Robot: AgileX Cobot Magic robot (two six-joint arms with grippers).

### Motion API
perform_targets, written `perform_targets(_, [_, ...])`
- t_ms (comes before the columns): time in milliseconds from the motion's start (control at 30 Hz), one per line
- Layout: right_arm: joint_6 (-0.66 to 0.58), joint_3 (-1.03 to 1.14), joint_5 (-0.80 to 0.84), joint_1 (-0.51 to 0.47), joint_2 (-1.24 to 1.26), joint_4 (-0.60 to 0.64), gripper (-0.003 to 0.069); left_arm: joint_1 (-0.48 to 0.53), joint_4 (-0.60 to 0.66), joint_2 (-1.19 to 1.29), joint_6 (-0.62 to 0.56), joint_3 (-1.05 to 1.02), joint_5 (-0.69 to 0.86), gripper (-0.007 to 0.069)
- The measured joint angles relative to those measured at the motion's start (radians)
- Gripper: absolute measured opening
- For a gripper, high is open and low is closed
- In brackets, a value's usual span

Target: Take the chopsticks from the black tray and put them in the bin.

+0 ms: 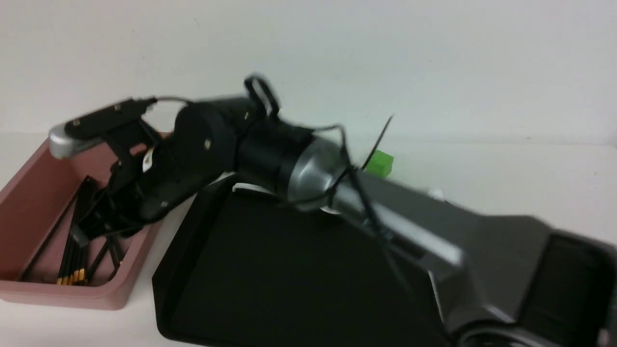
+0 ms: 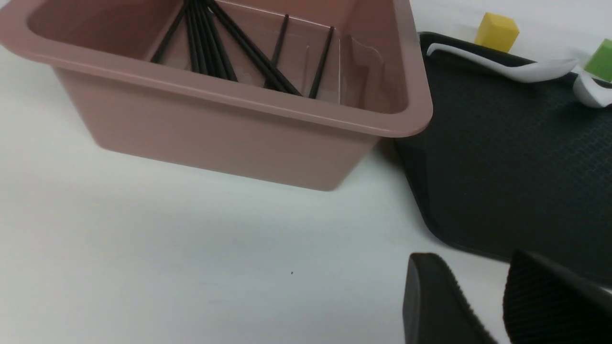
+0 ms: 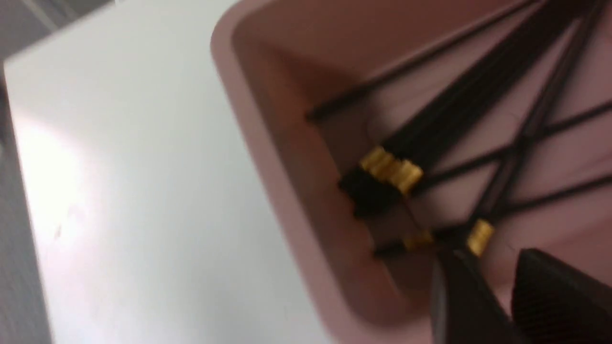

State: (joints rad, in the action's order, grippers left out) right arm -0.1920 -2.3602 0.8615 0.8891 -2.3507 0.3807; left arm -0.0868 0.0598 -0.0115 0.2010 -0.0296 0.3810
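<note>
The pink bin stands at the left with several black chopsticks lying in it, gold bands toward the near wall. My right arm reaches across the black tray, and my right gripper hangs over the bin, well above the chopsticks. In the right wrist view the gripper is open with only the pink floor between its fingers. My left gripper is open and empty over the table, near the bin and the tray. I see no chopsticks on the tray.
Two white spoons lie at the tray's far edge. A green block and a yellow block stand on the table behind the tray. My right arm covers much of the tray in the front view.
</note>
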Motion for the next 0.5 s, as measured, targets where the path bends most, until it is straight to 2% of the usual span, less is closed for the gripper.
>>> perform_targets(233, [0.0,-0.001,0.338,-0.019,0.25,-0.156,0.0052,0.0,0.0,0.0,0.0,0.0,0.0,0.0239])
perform_targets(333, [0.005,-0.001,0.391,-0.025,0.372,-0.262,0.0012,0.0,0.0,0.0,0.0,0.0,0.0,0.0239])
perform_targets(500, [0.055,0.012,0.401,-0.03,0.536,-0.397,0.0003,0.0,-0.002,0.0,0.0,0.0,0.0,0.0239])
